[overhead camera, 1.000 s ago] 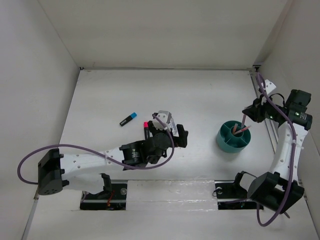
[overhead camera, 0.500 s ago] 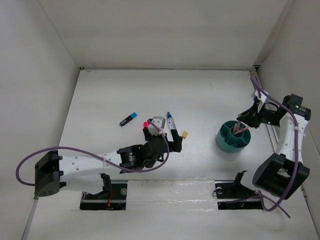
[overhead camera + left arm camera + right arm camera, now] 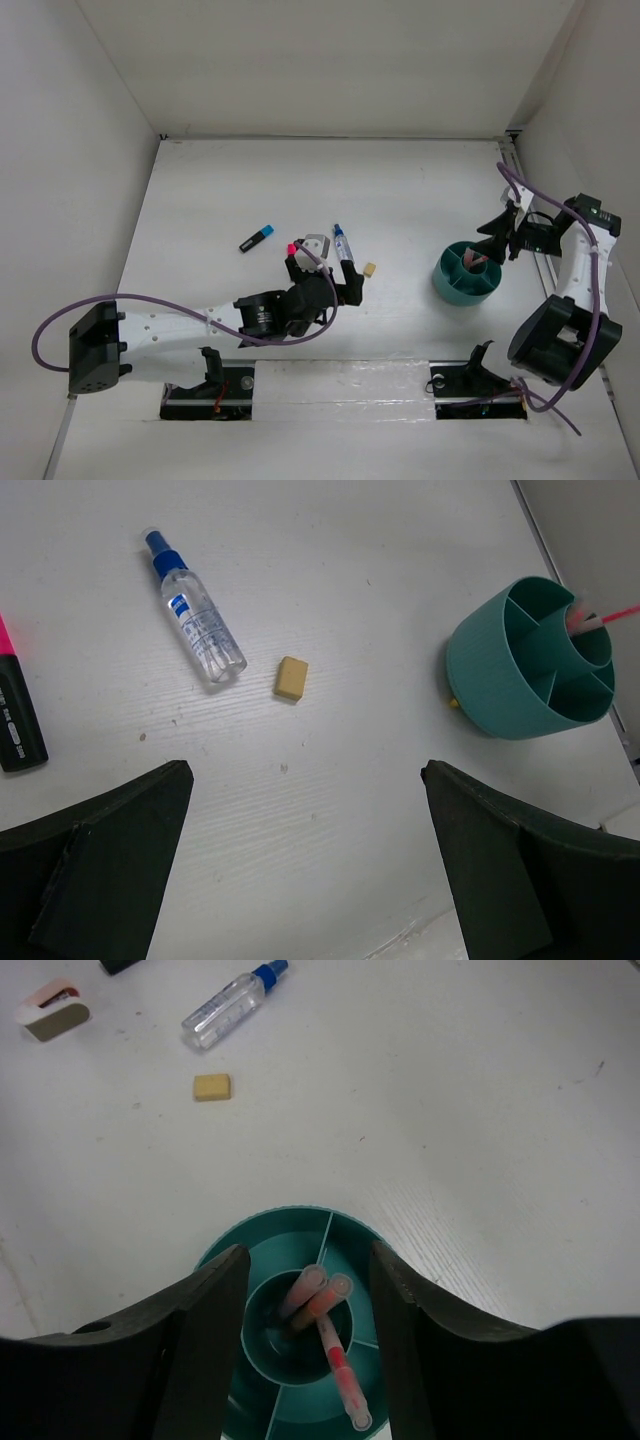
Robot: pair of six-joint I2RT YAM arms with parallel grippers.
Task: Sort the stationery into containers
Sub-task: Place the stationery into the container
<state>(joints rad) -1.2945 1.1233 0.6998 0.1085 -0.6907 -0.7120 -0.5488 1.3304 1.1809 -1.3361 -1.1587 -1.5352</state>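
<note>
Now the right gripper [image 3: 308, 1255] stood spread just above the teal organiser cup [image 3: 290, 1230], pinching nothing. The pink-orange pens [image 3: 322, 1305] lay inside the cup, one leaning across a divider. The left gripper [image 3: 305, 770] hung wide open to the left of the eraser [image 3: 291, 678]. A rising right finger could probably catch the leaning pen and tip it out.

A white table [image 3: 400, 190], lightly speckled with dark marks, sits between 3 plain white walls [image 3: 330, 60].
</note>
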